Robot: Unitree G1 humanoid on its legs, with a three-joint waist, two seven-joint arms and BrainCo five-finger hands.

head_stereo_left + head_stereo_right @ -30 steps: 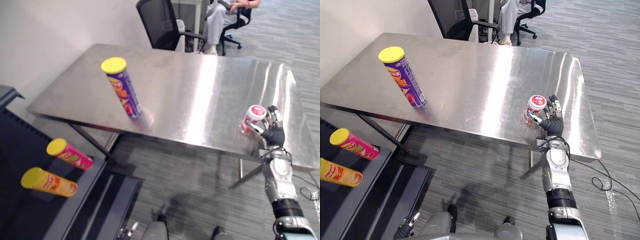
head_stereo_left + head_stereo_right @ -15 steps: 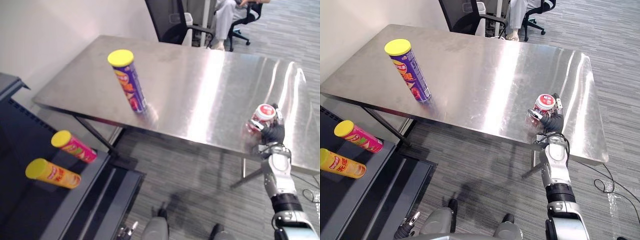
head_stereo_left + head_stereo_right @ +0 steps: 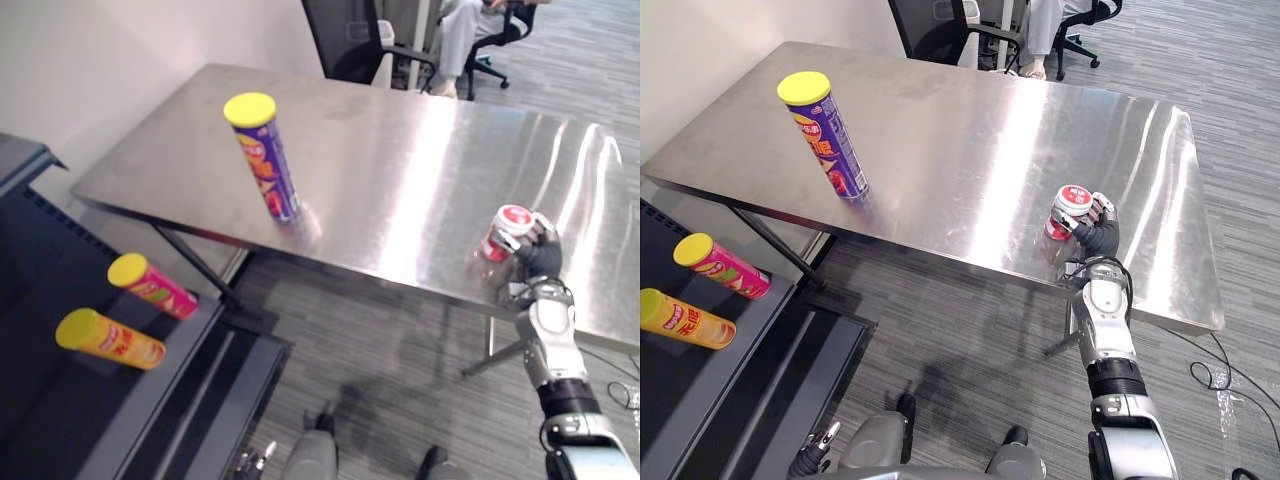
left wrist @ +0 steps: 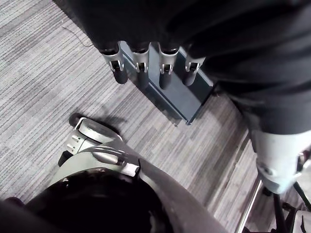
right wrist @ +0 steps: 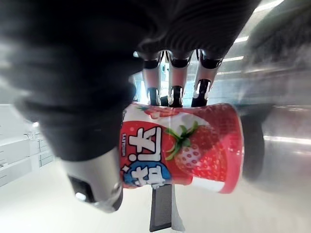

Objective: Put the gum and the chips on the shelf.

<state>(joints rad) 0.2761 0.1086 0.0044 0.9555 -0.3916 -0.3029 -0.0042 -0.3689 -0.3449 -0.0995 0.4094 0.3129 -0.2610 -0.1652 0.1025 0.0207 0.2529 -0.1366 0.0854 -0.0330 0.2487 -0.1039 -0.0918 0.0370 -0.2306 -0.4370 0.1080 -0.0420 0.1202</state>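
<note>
- right hand (image 3: 1098,238) – fingers and thumb wrapped round the gum tub (image 3: 1070,208), red, strawberry print
- tub is at the near edge of the steel surface (image 3: 970,140); can't tell if it's resting on it
- purple chips can (image 3: 827,137) – upright on the surface, well apart from the tub
- shelf (image 3: 680,390), lower left: pink can (image 3: 722,267) and orange can (image 3: 687,319) standing on it
- left hand (image 4: 140,65) over the floor, fingers straight, holding nothing

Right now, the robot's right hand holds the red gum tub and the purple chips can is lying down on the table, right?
Not quite: the purple chips can stands upright on the table; the left eye view shows it. The right hand does hold the red gum tub.
</note>
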